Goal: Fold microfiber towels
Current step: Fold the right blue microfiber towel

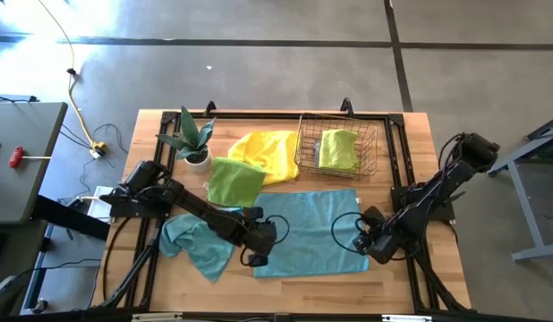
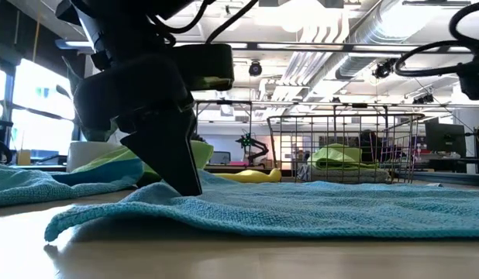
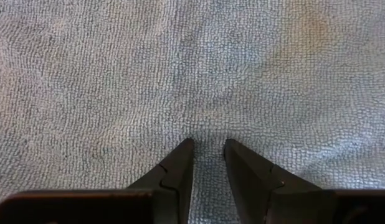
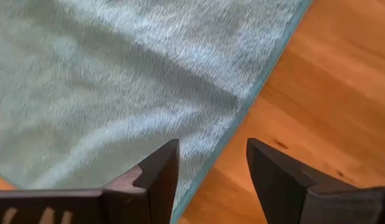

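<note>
A: Teal blue and soft, the spread microfiber towel (image 1: 308, 231) is lying flat on the wooden table (image 1: 411, 143), not yet folded. How is the left gripper (image 3: 208, 146) sitting on it?

B: Its fingers are pressing down into the pile near the towel's left corner, tips only slightly apart with a small ridge of cloth rising between them. I would judge it is pinching, though not closed on anything yet.

A: And the right gripper (image 4: 211, 155)?

B: It is hovering over the opposite edge, fingers well apart, straddling the hem: cloth is lying under one finger and bare wood under the other.

A: So how far along is the job looking?

B: Early, I think. Beside the left fingers a second teal towel (image 1: 198, 241) is lying crumpled. Farther off, a lime green towel (image 1: 233, 182) and a yellow towel (image 1: 266, 152) are sitting in loose heaps near the small potted green plant (image 1: 194, 139).

A: Anything finished?

B: Another lime green cloth (image 1: 337, 149) is resting in the wire mesh basket (image 1: 303, 156), looking folded, so perhaps one is done. The other four are waiting.
</note>
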Controlling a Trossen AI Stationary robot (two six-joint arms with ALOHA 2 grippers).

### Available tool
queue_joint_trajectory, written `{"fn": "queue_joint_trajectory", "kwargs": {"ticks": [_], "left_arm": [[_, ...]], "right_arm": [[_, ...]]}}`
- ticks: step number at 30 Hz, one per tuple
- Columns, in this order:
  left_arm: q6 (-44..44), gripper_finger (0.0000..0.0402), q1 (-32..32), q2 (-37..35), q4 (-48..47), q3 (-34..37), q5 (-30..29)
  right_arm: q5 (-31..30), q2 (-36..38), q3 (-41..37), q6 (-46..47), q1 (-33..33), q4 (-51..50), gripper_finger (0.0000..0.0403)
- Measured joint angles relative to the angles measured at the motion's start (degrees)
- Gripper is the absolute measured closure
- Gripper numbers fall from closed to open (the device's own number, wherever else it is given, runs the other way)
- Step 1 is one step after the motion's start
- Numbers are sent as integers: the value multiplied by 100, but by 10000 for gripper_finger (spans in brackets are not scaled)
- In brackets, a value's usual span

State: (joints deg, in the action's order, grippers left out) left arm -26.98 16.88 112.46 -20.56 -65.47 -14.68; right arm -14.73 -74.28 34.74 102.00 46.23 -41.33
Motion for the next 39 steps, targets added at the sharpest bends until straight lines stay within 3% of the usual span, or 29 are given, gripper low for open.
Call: {"fn": "queue_joint_trajectory", "kwargs": {"ticks": [23, 39], "left_arm": [[-350, 316, 200, 31, 195, 17, -242], [-348, 316, 198, 31, 213, 17, -246]], "right_arm": [[-45, -20, 0, -32, -161, -105, 221], [180, -688, 13, -44, -161, 431, 221]]}}
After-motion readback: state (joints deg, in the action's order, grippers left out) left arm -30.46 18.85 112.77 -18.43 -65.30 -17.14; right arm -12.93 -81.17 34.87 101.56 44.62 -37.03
